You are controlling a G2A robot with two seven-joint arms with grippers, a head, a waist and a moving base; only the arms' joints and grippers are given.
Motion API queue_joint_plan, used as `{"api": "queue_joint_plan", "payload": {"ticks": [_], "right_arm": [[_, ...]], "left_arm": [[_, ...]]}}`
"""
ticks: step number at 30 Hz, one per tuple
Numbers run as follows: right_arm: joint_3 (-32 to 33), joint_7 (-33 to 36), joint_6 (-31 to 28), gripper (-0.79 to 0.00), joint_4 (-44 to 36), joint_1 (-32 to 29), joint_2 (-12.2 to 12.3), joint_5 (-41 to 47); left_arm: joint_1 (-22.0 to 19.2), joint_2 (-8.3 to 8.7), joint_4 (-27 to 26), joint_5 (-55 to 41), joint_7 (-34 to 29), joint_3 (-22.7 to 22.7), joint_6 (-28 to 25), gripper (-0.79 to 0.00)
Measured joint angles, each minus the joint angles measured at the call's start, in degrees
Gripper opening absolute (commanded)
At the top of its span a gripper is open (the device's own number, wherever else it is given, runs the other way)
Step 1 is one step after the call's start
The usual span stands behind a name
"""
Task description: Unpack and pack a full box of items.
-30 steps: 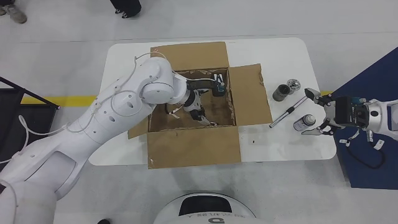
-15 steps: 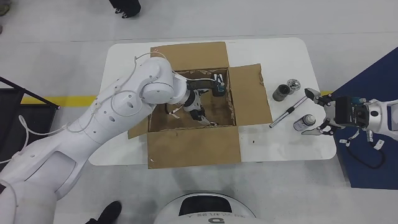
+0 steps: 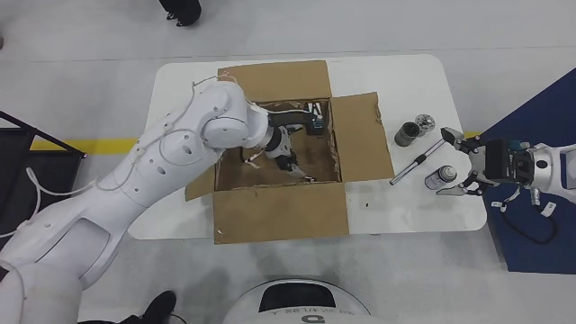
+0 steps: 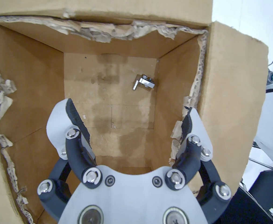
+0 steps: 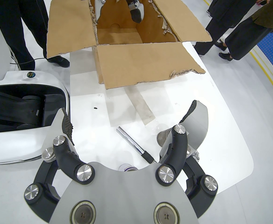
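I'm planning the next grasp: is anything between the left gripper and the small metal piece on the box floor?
Nothing visible. The left gripper, open inside the box, has only bare cardboard floor between it and the metal piece. The piece lies close to a side wall, which may crowd one finger.

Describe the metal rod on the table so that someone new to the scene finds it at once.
On the white table, look beside the open cardboard box, where loose items lie. The metal rod is there: long, thin and shiny, with a black band around its middle, while its neighbours are short round cans.
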Motion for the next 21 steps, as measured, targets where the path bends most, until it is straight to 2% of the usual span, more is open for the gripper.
{"api": "queue_joint_plan", "payload": {"ticks": [8, 11, 18, 21], "right_arm": [[0.0, 0.0, 0.0, 0.0, 0.0, 0.0, 0.0, 0.0], [0.0, 0.0, 0.0, 0.0, 0.0, 0.0, 0.0, 0.0], [0.0, 0.0, 0.0, 0.0, 0.0, 0.0, 0.0, 0.0], [0.0, 0.0, 0.0, 0.0, 0.0, 0.0, 0.0, 0.0]], "left_arm": [[-3.4, -2.49, 6.9, 1.3, 4.3, 2.6, -2.1, 0.0], [-4.7, -4.24, 11.5, 0.4, 4.2, 5.2, -3.4, 0.0], [-7.9, -9.59, 21.3, -1.8, 5.5, 11.3, -6.8, 0.0], [-8.6, -11.63, 24.9, -1.7, 5.6, 13.3, -8.1, -0.043]]}}
